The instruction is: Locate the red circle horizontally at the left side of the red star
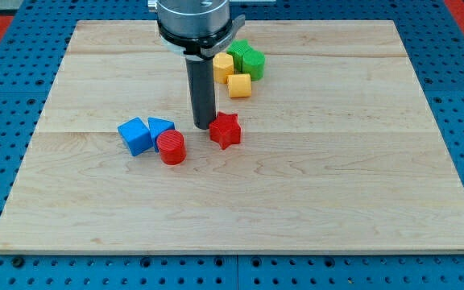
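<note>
The red circle (171,147) is a short red cylinder lying on the wooden board, left of and slightly below the red star (225,130). A small gap separates them. My tip (203,126) stands just left of the red star, at its upper left edge, and up and to the right of the red circle. The rod rises from there to the arm's mount at the view's top.
Two blue blocks (136,135) (160,127) touch the red circle's left and upper left. Two yellow blocks (223,67) (239,85) and two green blocks (240,54) (253,64) cluster near the top, right of the rod. The wooden board (337,177) lies on a blue pegboard.
</note>
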Action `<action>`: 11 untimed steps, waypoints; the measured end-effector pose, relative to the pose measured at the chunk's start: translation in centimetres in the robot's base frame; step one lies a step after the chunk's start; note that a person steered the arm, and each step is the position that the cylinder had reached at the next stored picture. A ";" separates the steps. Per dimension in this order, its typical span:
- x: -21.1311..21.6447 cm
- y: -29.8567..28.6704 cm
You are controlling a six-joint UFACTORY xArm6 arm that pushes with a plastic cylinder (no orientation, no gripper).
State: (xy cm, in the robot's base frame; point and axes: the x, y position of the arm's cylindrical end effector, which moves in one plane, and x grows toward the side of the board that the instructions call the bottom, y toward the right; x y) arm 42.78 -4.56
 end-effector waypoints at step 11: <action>3.7 -2.1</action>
State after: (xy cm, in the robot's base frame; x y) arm 46.51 -6.68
